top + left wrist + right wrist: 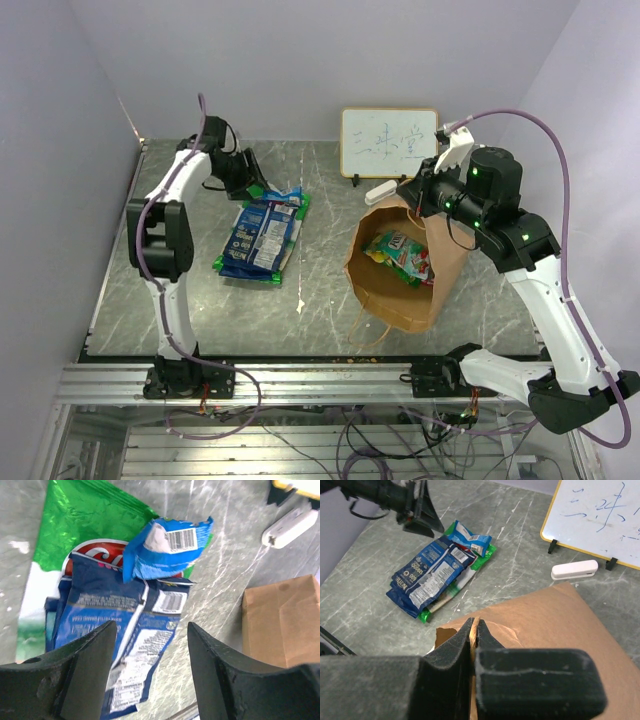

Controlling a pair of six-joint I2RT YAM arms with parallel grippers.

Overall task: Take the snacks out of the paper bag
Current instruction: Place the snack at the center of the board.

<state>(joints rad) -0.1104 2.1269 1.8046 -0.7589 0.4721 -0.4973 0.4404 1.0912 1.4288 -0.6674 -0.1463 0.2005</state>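
With right gripper [473, 626] pinched on bag [555, 620] rim, left gripper [152, 635] spread over snacks [125, 610], bag could be tugged over.

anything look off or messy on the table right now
The paper bag stands upright, its rim pinched by the shut right gripper, one colourful packet still inside. The snacks already out sit in a crooked overlapping heap, a crumpled light blue packet on top.

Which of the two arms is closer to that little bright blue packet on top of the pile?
Left. The left fingers hover open right by the blue packet; the right fingers are well away, pinching the rim of the paper bag.
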